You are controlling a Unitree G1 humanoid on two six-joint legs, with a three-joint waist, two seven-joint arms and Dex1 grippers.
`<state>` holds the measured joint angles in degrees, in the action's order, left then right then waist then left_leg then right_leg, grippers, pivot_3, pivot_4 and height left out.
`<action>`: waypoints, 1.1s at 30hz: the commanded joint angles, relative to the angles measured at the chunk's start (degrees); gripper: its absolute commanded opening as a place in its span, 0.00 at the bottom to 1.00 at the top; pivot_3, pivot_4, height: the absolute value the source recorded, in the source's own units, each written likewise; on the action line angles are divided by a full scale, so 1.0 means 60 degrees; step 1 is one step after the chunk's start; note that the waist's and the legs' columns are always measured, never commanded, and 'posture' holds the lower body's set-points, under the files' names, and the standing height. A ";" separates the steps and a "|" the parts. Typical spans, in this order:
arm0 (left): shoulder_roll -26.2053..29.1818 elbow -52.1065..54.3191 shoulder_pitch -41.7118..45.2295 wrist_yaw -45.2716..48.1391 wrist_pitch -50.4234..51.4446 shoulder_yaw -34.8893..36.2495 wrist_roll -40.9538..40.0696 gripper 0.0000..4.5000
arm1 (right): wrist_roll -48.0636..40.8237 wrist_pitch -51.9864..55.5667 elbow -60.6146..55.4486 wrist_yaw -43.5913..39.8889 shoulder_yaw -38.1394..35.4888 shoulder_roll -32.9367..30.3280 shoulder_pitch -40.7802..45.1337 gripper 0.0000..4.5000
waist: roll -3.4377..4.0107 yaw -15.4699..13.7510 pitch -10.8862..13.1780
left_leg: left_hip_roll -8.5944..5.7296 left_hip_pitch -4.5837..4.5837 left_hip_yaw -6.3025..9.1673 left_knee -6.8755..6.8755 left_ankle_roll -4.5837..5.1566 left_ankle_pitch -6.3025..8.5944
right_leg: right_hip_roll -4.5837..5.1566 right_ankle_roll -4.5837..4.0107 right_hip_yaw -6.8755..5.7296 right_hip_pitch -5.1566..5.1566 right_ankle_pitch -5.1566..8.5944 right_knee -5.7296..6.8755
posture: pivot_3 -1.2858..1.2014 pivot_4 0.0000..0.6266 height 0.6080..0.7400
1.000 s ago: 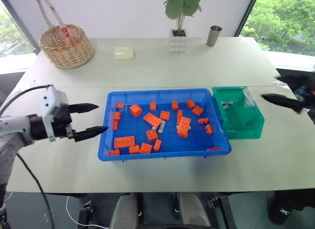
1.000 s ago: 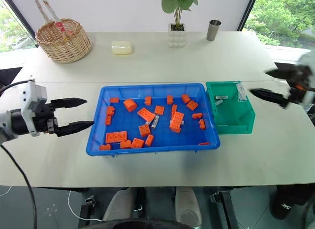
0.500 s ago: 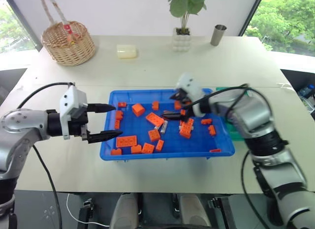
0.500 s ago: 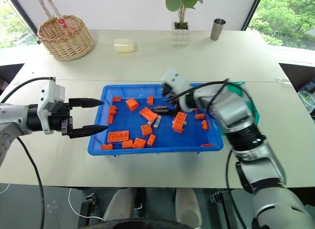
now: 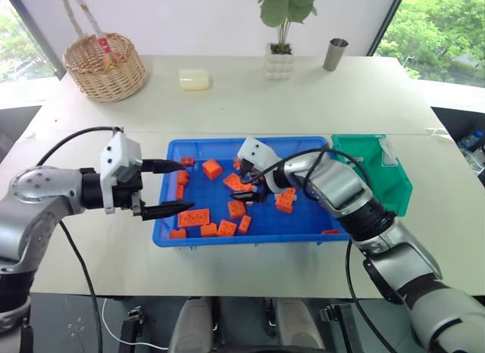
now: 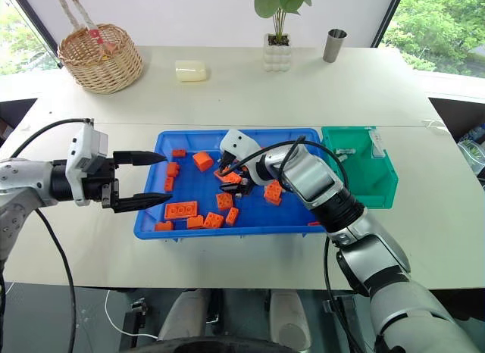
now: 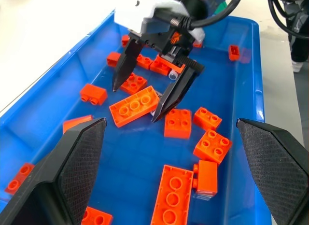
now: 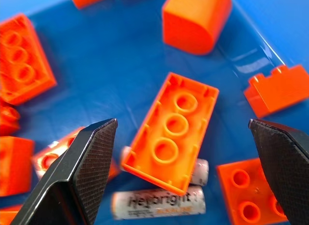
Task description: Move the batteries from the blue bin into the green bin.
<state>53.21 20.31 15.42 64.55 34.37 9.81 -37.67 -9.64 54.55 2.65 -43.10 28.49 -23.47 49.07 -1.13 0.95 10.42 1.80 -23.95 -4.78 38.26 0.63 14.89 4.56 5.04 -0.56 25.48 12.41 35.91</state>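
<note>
Right wrist view: right gripper (image 8: 181, 152), fingers spread wide and empty, poised over two batteries (image 8: 159, 203) lying partly under an upturned orange brick (image 8: 171, 133) in the middle of the blue bin (image 5: 227, 145), apparently lined up to move the brick aside. Left gripper (image 5: 168, 188), likewise spread and empty, hovers at the bin's left rim. Green bin (image 5: 397, 188) stands touching the blue bin's right end, ready to receive.
</note>
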 commanded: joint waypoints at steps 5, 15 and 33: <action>-0.0109 0.0114 0.0220 0.0008 -0.0154 -0.0073 -0.0001 1.00 | 0.0211 -0.0360 -0.0025 -0.0191 -0.0095 0.0320 0.0248 0.58 | 0.0000 0.0005 0.0000 | 0.0000 0.0003 0.0001 0.0000 0.0000 0.0000 | 0.0000 0.0001 0.0000 0.0001 0.0000 0.0007 | 0.52 0.24 0.97; -0.0264 -0.0030 0.0470 0.0049 -0.0279 -0.0304 0.0163 1.00 | -0.0147 -0.0413 0.0413 -0.0411 -0.0164 0.2016 0.0888 0.27 | 0.0000 0.0028 0.0000 | 0.0003 0.0008 0.0004 -0.0001 -0.0001 0.0000 | -0.0007 0.0005 -0.0001 0.0003 -0.0002 0.0020 | 0.52 0.24 0.97; -0.0447 -0.0103 0.0534 0.0057 -0.0575 -0.0539 0.0305 1.00 | 0.1780 -0.4787 0.2115 -0.3829 0.1091 -0.0617 0.1683 0.78 | -0.0004 0.0041 0.0000 | -0.0001 0.0016 0.0005 -0.0003 -0.0003 -0.0001 | -0.0008 0.0003 -0.0005 -0.0004 0.0000 0.0017 | 0.52 0.24 0.97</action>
<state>50.52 19.09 17.97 64.73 32.06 5.94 -35.73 0.00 29.27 15.63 -63.99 34.61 -27.23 58.58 -1.15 1.20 10.42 1.82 -23.85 -4.76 38.23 0.61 14.88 4.48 5.06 -0.59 25.48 12.41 36.02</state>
